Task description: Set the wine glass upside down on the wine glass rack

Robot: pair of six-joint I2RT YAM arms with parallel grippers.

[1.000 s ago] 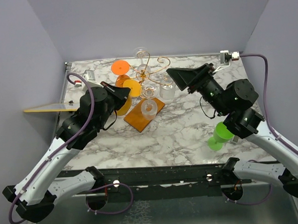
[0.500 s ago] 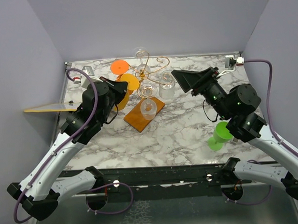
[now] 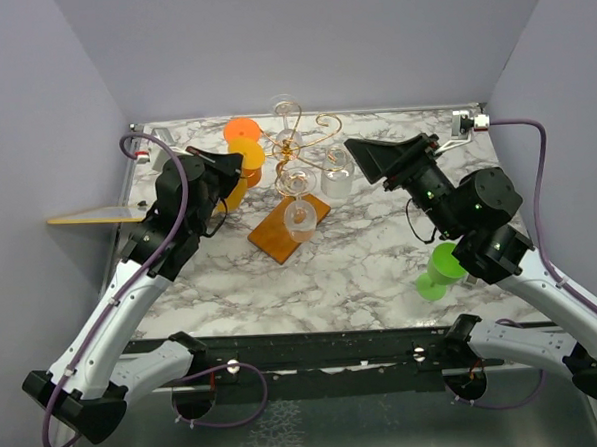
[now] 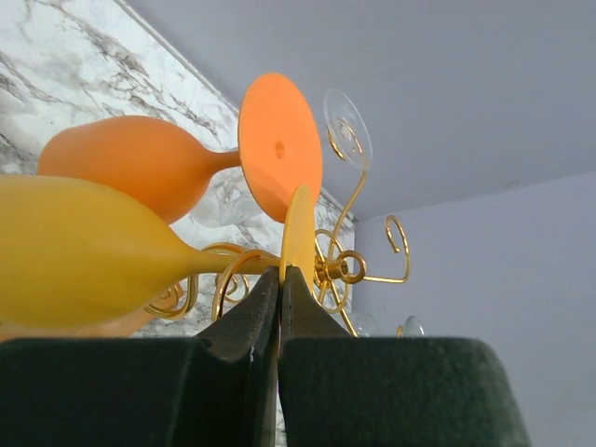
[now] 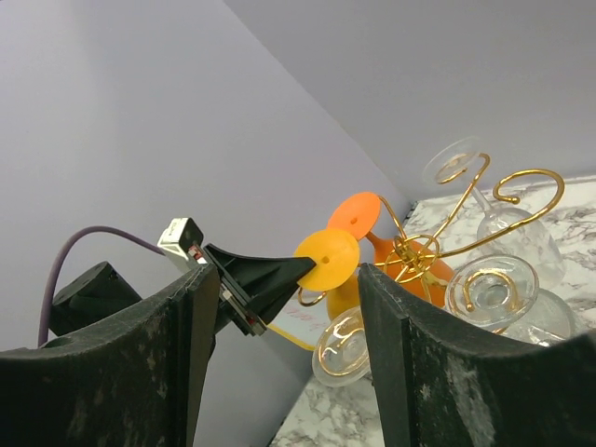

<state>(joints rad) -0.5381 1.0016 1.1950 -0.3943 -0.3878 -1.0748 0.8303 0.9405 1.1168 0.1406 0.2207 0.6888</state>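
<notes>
A yellow wine glass (image 3: pixel 237 192) hangs foot-up and tilted at the left side of the wine glass rack (image 3: pixel 296 143). The rack is gold wire on an orange-brown base (image 3: pixel 275 235). My left gripper (image 3: pixel 237 165) is shut on the rim of the glass's yellow foot (image 4: pixel 300 223). In the left wrist view the gripper (image 4: pixel 280 276) pinches that disc, and the yellow bowl (image 4: pixel 84 247) lies left of it. The stem crosses a gold curl (image 4: pixel 233 270); I cannot tell if it rests there. My right gripper (image 3: pixel 360 156) stands open right of the rack, empty (image 5: pixel 284 272).
An orange glass (image 3: pixel 241 130) and clear glasses (image 3: pixel 298 215) hang upside down on the rack. A green glass (image 3: pixel 439 270) stands by the right arm. A yellow-edged panel (image 3: pixel 88 214) juts in from the left wall.
My left arm has carried the yellow glass back and left, up against the rack's left side near the orange glass. The right gripper shifted slightly and stays open.
</notes>
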